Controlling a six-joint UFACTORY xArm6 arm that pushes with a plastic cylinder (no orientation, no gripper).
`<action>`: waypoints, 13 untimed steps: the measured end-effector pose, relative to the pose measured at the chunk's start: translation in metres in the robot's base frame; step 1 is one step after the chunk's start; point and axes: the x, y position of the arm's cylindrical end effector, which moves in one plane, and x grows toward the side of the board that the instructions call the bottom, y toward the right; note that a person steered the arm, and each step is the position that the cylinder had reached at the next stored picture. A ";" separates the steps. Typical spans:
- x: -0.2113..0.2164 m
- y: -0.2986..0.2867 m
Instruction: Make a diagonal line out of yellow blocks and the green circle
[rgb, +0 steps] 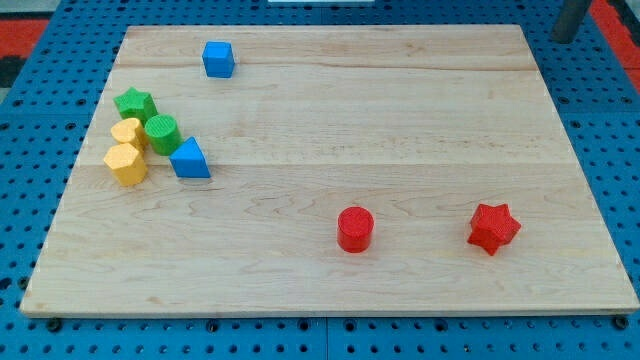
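on your tabletop (400, 120), view's left, one cluster: green star (135, 103), two yellow blocks (129, 132) (125, 164), green circle (162, 133) touching the upper yellow, blue triangle (189, 159). blue cube (218, 59) near the top. red circle (354, 229) and red star (493, 228) low right. tip at the top right, just off the board; no claw shows.

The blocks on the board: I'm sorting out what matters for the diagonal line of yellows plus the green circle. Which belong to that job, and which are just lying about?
For the job:
yellow block nearer the view's top
yellow block nearer the view's bottom
green circle

Lying about:
green star
blue triangle
blue cube
red cylinder
red star

My tip is in view at the top right, just off the board.
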 end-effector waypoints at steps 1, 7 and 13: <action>0.004 0.000; 0.120 -0.408; 0.162 -0.519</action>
